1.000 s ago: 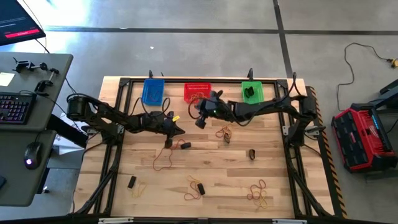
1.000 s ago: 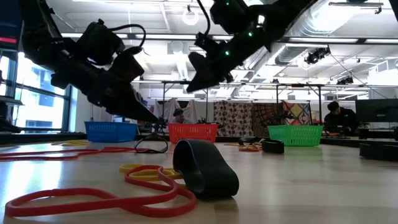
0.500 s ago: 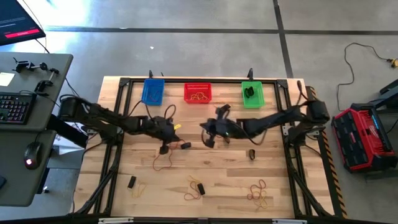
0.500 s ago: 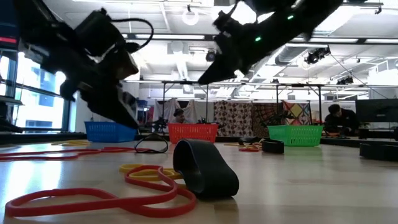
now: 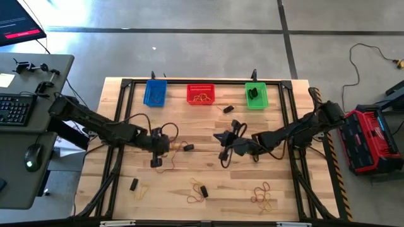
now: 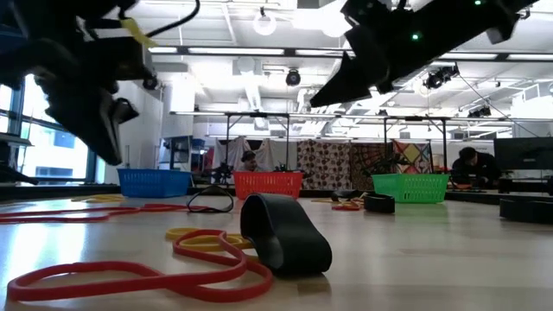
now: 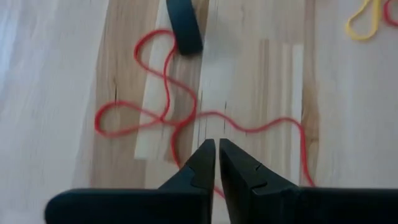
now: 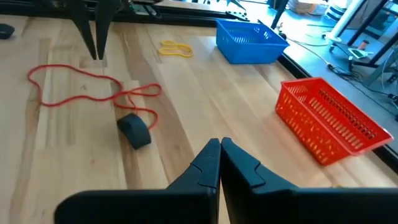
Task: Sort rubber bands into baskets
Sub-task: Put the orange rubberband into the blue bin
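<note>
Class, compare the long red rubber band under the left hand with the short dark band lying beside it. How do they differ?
The red rubber band is thin, long and sprawls flat in wavy loops; the dark band is thick, short and compact. Red is bright; dark is near black. Both lie on the wooden table, outside any basket.

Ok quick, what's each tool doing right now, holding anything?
Left tool: nearly closed, empty, above the long red rubber band.
Right tool: closed, empty, over bare table.

Left hand moved toward long red band; right hand swung from red basket to mid-table.
</note>
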Tool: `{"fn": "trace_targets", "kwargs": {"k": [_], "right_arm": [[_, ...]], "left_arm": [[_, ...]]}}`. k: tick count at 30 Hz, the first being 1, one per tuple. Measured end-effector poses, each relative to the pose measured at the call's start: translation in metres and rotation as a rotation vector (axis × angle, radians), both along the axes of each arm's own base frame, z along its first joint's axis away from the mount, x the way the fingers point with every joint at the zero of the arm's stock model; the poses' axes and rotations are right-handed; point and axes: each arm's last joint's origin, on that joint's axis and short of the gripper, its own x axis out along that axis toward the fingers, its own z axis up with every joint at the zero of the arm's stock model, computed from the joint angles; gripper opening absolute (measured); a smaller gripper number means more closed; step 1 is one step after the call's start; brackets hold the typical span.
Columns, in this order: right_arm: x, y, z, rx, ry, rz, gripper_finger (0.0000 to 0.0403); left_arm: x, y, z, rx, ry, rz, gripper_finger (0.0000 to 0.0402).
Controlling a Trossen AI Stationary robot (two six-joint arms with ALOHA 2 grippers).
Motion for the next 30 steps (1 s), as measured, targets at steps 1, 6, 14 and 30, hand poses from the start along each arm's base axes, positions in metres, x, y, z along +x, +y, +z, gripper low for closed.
{"fn": "trace_targets", "kwargs": {"k": [1, 6, 14, 30], "right_arm": [[-0.001, 0.002, 0.000, 0.000, -0.002, -0.005, 0.0000], [-0.003, 0.009, -0.001, 0.013, -0.007, 0.001, 0.0000], [-0.004, 0.014, -0.001, 0.016, -0.011, 0.015, 0.0000], [-0.004, 0.014, -0.001, 0.015, -0.010, 0.015, 0.0000]], "left_arm": [[-0.001, -0.003, -0.001, 0.008, 0.004, 0.014, 0.0024], [-0.004, -0.010, -0.007, -0.010, 0.041, 0.081, 0.0056], [-0.007, -0.010, -0.021, 0.014, 0.151, 0.205, 0.0085], [-0.001, -0.013, -0.038, -0.005, 0.210, 0.229, 0.0086]]}}
